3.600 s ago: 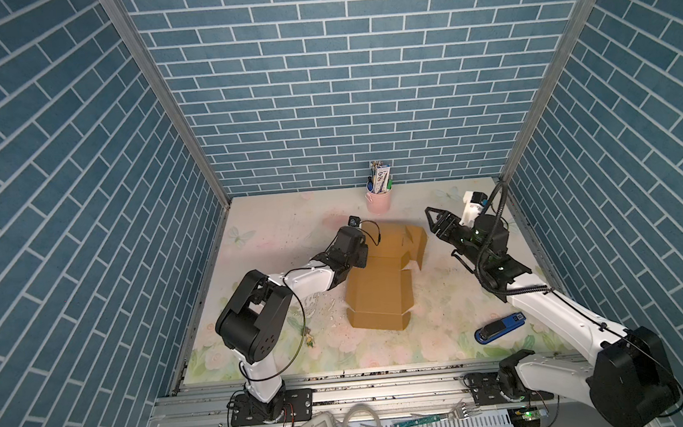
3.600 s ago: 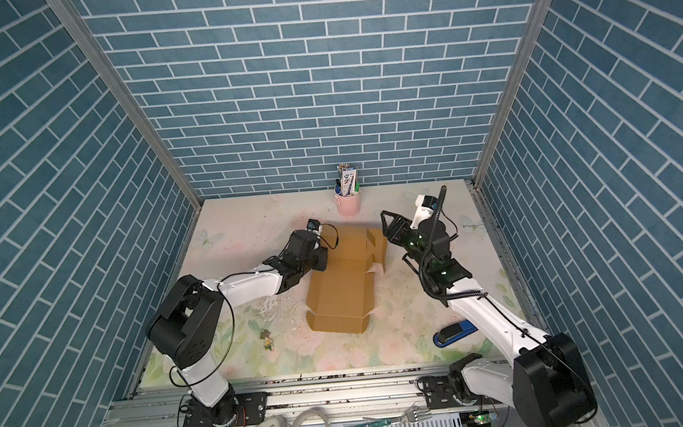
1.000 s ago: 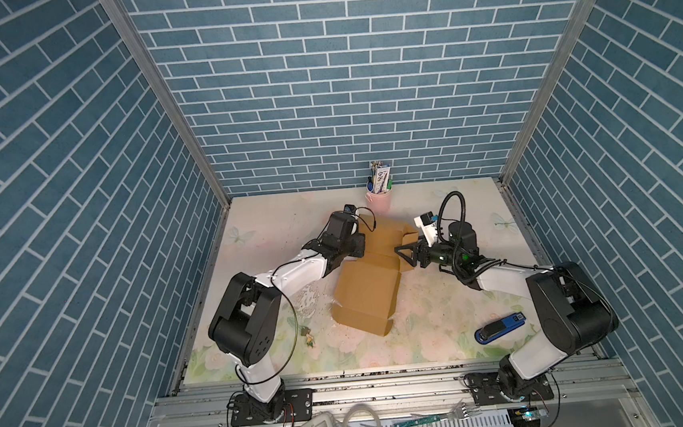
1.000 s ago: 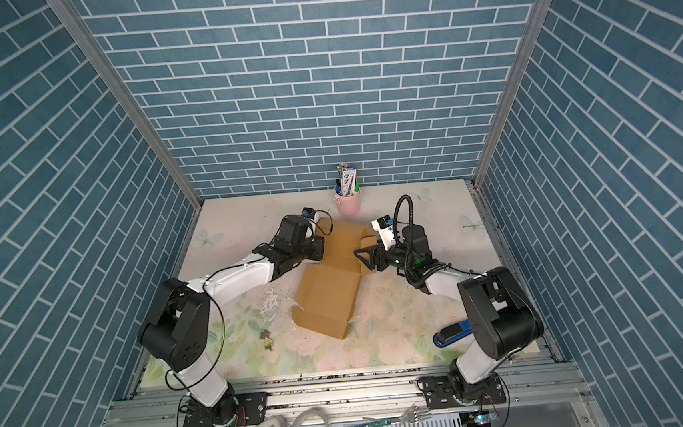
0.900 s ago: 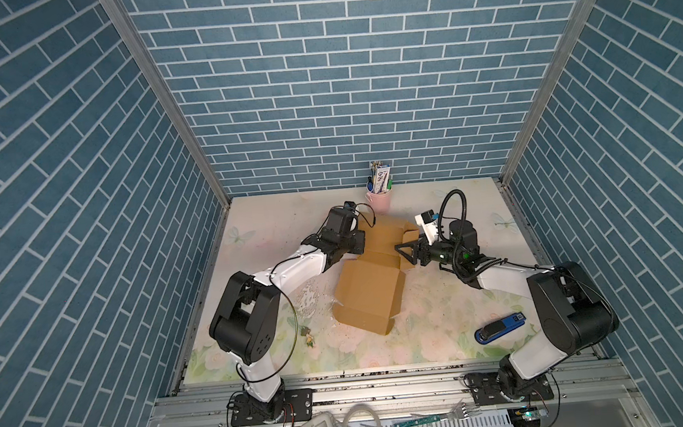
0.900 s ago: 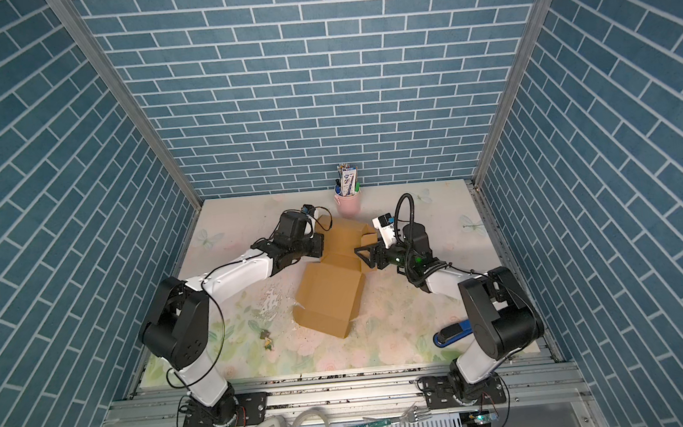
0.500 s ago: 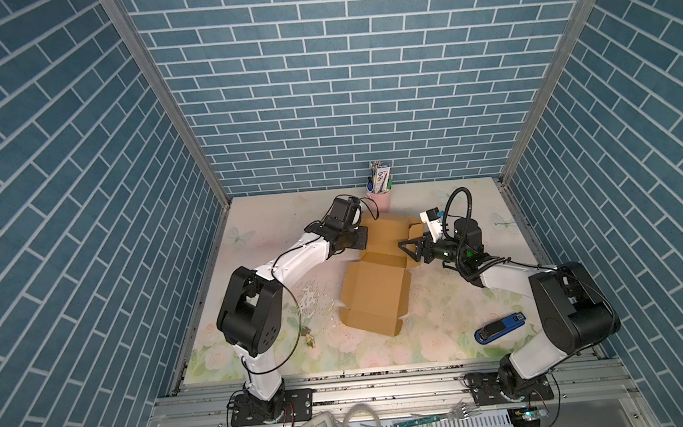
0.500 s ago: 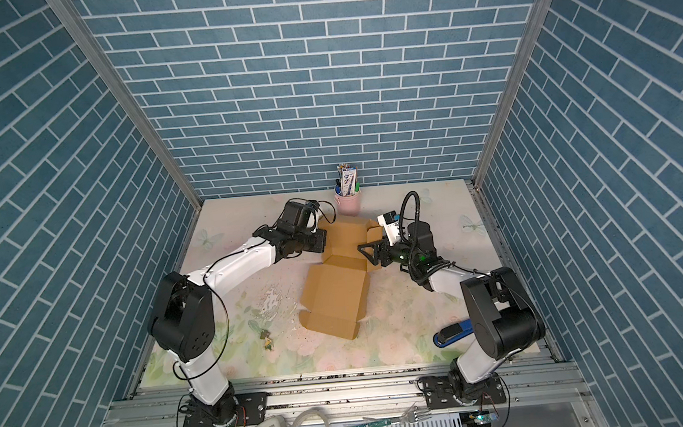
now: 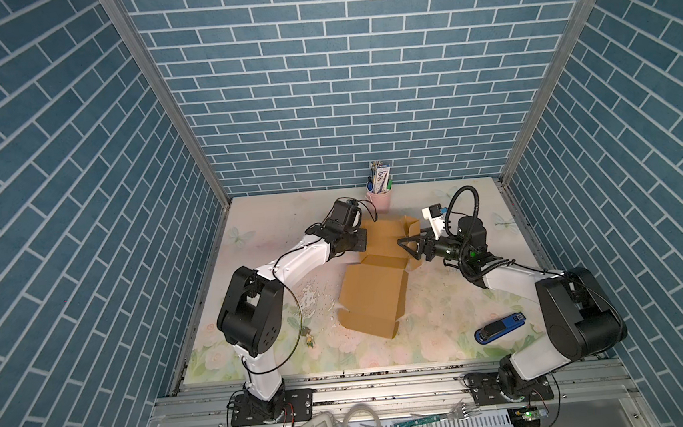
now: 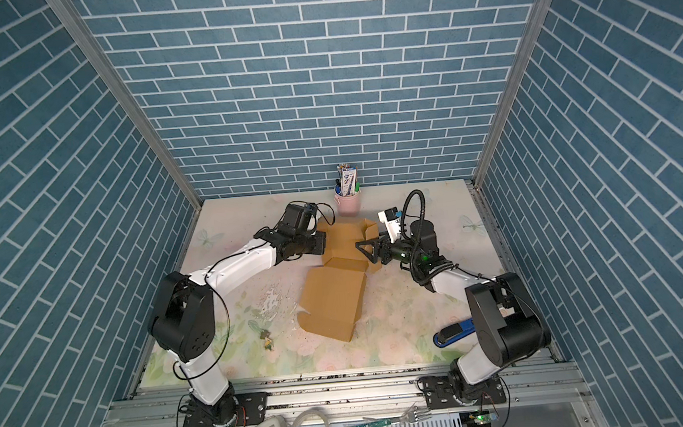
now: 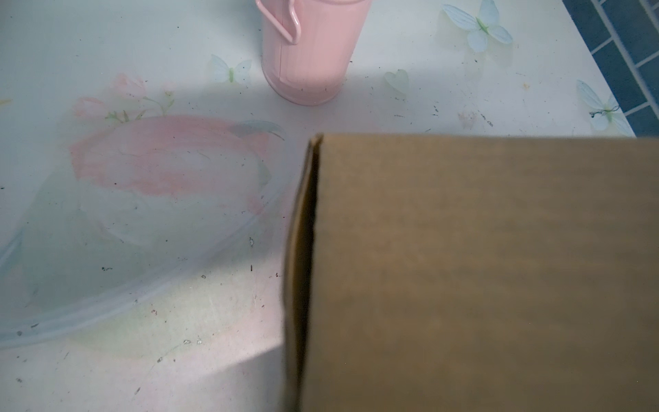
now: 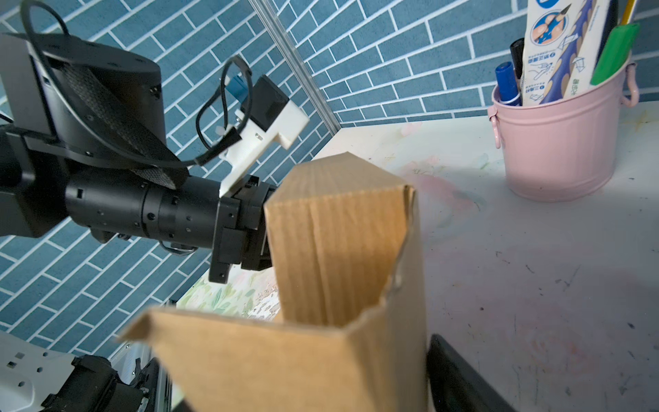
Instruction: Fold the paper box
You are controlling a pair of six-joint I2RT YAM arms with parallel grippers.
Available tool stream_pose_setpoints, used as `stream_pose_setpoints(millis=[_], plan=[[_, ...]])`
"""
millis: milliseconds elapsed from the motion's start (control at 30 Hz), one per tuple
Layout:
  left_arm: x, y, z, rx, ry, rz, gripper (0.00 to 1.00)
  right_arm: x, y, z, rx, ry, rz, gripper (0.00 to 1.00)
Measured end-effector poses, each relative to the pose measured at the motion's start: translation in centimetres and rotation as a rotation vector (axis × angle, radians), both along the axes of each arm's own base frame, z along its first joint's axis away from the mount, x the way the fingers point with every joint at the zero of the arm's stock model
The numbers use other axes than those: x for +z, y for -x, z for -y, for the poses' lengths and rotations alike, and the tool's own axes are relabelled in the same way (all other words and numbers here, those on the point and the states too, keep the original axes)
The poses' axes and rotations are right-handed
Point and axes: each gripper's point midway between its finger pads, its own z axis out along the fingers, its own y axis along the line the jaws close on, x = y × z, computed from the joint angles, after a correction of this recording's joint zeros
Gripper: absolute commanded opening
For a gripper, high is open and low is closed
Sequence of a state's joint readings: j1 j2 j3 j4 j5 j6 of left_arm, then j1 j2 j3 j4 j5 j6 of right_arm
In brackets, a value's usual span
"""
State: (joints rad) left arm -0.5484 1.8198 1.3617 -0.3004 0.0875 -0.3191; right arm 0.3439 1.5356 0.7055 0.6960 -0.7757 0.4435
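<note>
The left claw (image 9: 360, 240) is closed tight on the left wall of the plain brown corrugated cardboard box (image 9: 373, 299). Its fingertips are hidden behind the cardboard in the right wrist view. It sits just in front of the small pink metal pail (image 9: 378, 201), to the pail's left in both top views. The right claw (image 9: 412, 250) is spread wide and holds nothing. Its jaws straddle the box's right wall, and one dark finger (image 12: 460, 378) lies just beside that wall. This claw is in front of the pail and to its right. Between the two claws, the end of the box nearest the pail is part folded, with side walls and a pointed flap standing up. From there a broad flat panel runs away from the pail towards the front rail and lies on the pale flower-printed worktop (image 9: 266, 229). The pail stands upright against the back wall, holding pens and a printed card, close to the box but not touching it. A blue stapler (image 9: 501, 328) lies well away from the pail, near the front right of the worktop.
</note>
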Motion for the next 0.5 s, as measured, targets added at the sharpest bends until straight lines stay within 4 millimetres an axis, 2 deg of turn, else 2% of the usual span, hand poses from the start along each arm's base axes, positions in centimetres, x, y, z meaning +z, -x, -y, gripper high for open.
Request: stream_pose_setpoints(millis=[200,500], plan=[[-1.0,0.1,-0.5,0.017,-0.019,-0.002,0.02,0.1,0.5,0.4,-0.018,-0.008,0.004,0.86],[-1.4,0.1,-0.8,0.026,-0.027,0.003,0.01,2.9,0.4,2.1,-0.081,-0.028,0.084,0.86]])
